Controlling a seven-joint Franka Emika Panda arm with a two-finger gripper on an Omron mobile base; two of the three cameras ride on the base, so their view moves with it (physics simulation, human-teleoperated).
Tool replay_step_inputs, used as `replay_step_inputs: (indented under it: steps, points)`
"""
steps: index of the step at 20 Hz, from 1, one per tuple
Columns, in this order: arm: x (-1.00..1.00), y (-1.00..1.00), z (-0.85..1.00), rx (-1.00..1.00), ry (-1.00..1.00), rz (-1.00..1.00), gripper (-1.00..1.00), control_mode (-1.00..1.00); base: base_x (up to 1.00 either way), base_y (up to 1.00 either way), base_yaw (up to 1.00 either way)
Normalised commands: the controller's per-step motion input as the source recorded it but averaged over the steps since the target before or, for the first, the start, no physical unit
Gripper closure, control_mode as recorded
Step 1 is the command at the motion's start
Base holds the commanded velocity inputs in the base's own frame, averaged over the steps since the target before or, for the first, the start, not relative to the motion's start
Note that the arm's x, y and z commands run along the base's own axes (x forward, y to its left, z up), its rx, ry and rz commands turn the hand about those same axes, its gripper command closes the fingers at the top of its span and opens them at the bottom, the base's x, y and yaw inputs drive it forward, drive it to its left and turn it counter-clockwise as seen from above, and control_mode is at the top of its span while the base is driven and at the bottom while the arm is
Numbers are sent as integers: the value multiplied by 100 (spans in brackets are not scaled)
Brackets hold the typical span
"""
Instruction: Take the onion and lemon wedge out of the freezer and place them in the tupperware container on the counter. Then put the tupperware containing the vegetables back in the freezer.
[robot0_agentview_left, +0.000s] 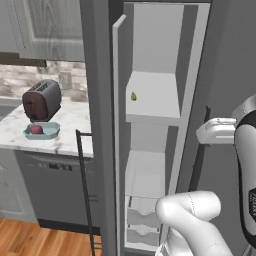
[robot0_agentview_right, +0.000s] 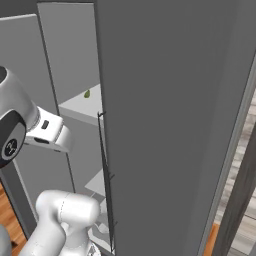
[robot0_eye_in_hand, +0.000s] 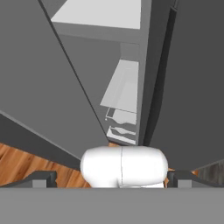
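Domestic kitchen, rendered interior.
Fittings: tall dark grey freezer (robot0_agentview_left: 150, 125), door open, white inner shelves and lower drawers; white marble counter (robot0_agentview_left: 70, 127) with grey veining over grey base cabinets; grey wall cabinet (robot0_agentview_left: 47, 27) above; stone-tile backsplash (robot0_agentview_left: 25, 80); dark red toaster (robot0_agentview_left: 41, 100) on the counter; wood-plank floor (robot0_agentview_left: 30, 240).

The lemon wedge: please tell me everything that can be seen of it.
The lemon wedge is a tiny yellow-green piece with a pointed top, its surface too small to judge. It rests on a white shelf inside the open freezer, near the shelf's left edge in the left base view. Nothing else touches it. The right base view shows it as a small green speck on the same shelf.
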Motion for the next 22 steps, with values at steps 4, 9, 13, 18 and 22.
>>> replay_step_inputs:
  steps: [4,9,13,18,22]
  points:
    - [0,0,0,0,0,0,-100,100,39,6,0]
    - [0,0,0,0,0,0,-100,100,32,0,0]
    - [0,0,0,0,0,0,-100,100,7,0,0]
    - [0,0,0,0,0,0,-100,100,0,0,0]
    - [0,4,0,0,-1,0,-100,-100,0,0,0]
